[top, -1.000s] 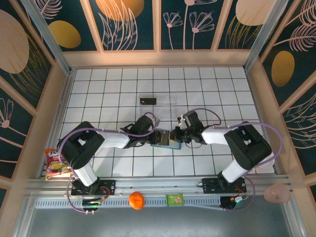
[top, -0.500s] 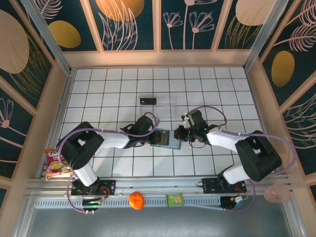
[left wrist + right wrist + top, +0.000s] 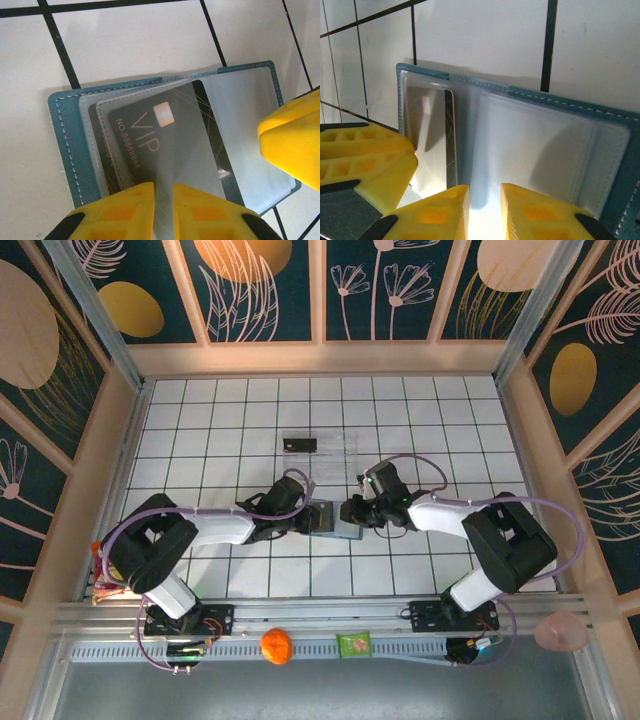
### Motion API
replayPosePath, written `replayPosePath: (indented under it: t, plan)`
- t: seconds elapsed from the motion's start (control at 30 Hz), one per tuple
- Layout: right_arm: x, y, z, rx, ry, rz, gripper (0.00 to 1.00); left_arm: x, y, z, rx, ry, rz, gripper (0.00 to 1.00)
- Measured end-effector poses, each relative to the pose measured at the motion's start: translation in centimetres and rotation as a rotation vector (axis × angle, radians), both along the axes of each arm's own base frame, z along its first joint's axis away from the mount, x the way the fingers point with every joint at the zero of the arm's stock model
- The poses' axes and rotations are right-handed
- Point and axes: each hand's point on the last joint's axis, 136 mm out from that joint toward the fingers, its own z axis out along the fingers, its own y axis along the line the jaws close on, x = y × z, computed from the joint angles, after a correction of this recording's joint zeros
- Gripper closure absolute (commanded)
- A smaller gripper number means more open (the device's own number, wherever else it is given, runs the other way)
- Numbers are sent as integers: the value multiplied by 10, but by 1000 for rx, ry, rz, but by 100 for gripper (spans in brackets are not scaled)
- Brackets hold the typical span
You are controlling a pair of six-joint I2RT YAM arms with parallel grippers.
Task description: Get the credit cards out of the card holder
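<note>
The left gripper (image 3: 164,192) sat low over the near edge of the open card holder (image 3: 62,140). Its jaws were parted by only a narrow slit. A clear sleeve leaf (image 3: 200,172) with a dark VIP card (image 3: 150,142) seen through it ran into that slit. Whether the jaws pinched the leaf could not be told. More dark card edges showed in the sleeves beneath.

The right gripper (image 3: 485,192) faced it from the opposite side, its jaws released and slightly apart. Their tips stood at the edge of an empty clear pocket, with nothing clamped between them. One yellow finger of the left gripper (image 3: 367,160) stood over the far pocket, just beside a dark card edge.

From above, the teal card holder (image 3: 332,521) lay open and flat on the white tiled worktop (image 3: 200,420). It lay between the two grippers, near the middle.

On the metal ledge in front of the arm bases lay an orange round thing (image 3: 276,645) and a green packet (image 3: 354,644), well apart from the holder. A snack bag (image 3: 112,578) lay at the left edge.

Beyond the holder, a black card (image 3: 299,444) lay at the left end of a clear plastic tray (image 3: 345,448). Nothing stood between the tray and the grippers.
</note>
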Motion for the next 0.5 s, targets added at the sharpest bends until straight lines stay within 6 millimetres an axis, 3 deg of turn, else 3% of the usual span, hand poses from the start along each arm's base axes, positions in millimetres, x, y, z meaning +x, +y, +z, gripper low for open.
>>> replayPosePath:
  t: [0.13,0.3,0.5]
  plan:
    - [2,2,2,2,-6,-3,74,0,2,3,-2,-12,4,77]
    - [8,11,15,13,-49,8,74,4,7,15,-4,-55,26,83]
    - [13,25,27,29,-87,39,74,5,13,0,41,-40,43,86]
